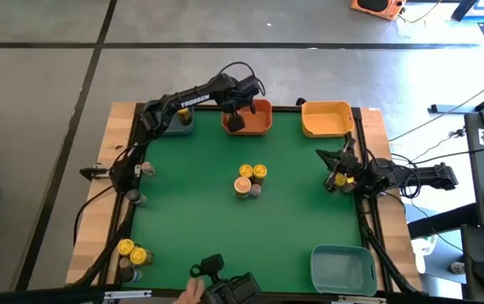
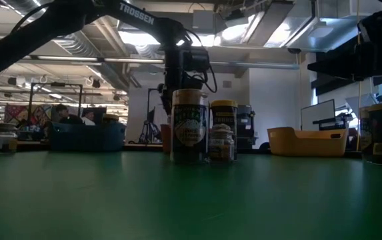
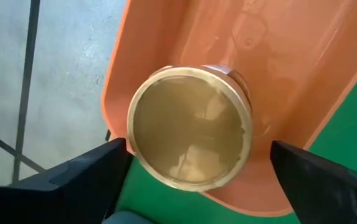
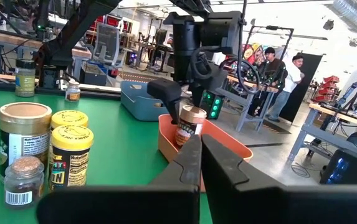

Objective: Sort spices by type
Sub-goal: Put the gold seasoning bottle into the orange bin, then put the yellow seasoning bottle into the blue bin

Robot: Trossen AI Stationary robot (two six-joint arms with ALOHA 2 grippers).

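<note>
A wide tan-lidded spice jar [image 3: 189,127] sits inside the orange bin [image 1: 258,118] at the table's far edge; it also shows in the right wrist view as the jar [image 4: 192,124]. My left gripper [image 1: 236,118] is over it, open, one finger on each side of the lid. More jars stand in a cluster at the table's centre [image 1: 250,180]: a tan-lidded one [image 4: 25,140], yellow-lidded ones [image 4: 71,155] and a tiny grey-topped one [image 4: 23,180]. My right gripper [image 4: 200,155] is shut and empty, near the right edge [image 1: 336,176]. My left gripper comes at the tan-lidded jar from above, pointing down. One fingertip [image 3: 113,158] lies close against the lid's rim [image 3: 131,146]; whether it touches I cannot tell. The other fingertip [image 3: 284,155] stands clear of the lid.
A yellow bin [image 1: 326,118] and a grey-blue bin [image 1: 178,122] flank the orange one; a blue bin [image 1: 343,268] sits at the near right corner. More jars stand at the near left corner [image 1: 132,252] and left edge [image 1: 147,169]. A person's hand [image 1: 193,291] shows at the near edge.
</note>
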